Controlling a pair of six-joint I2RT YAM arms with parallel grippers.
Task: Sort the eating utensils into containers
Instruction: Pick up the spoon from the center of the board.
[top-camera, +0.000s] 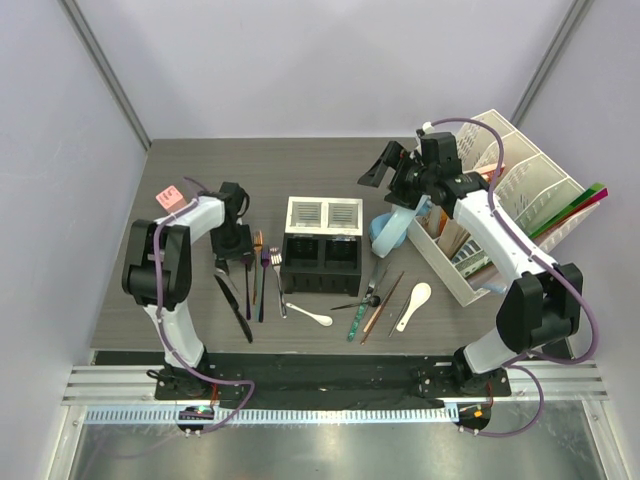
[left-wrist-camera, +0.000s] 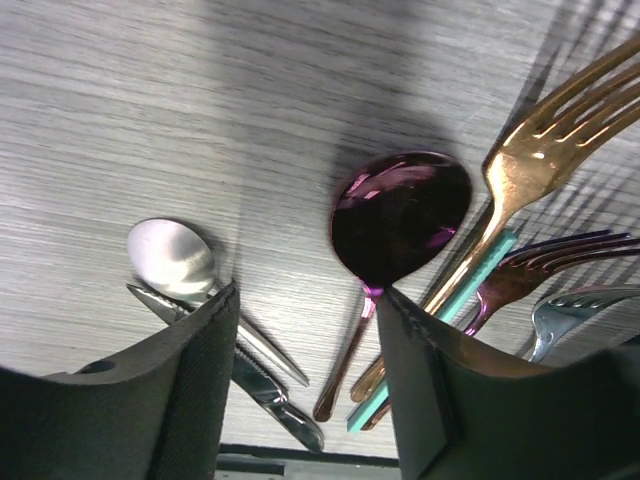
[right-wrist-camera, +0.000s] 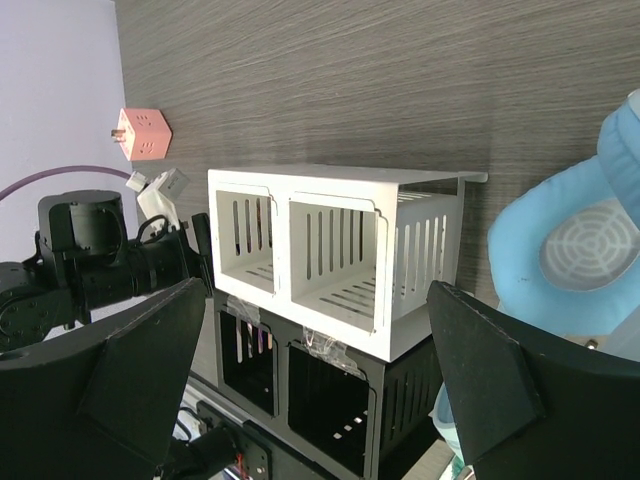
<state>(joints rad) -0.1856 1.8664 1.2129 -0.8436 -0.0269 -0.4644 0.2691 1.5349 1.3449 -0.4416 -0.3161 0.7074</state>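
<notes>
End effectors wide apart: left end effector (left-wrist-camera: 308, 298) over purple spoon (left-wrist-camera: 400, 215), right end effector (right-wrist-camera: 318, 292) near caddy (right-wrist-camera: 425, 240).

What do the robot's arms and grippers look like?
The left arm and right arm have white segments between bulky black joints, and a thin purple cable trails along each. The left gripper and right gripper are black, each with two broad, flat, matte fingers.
</notes>
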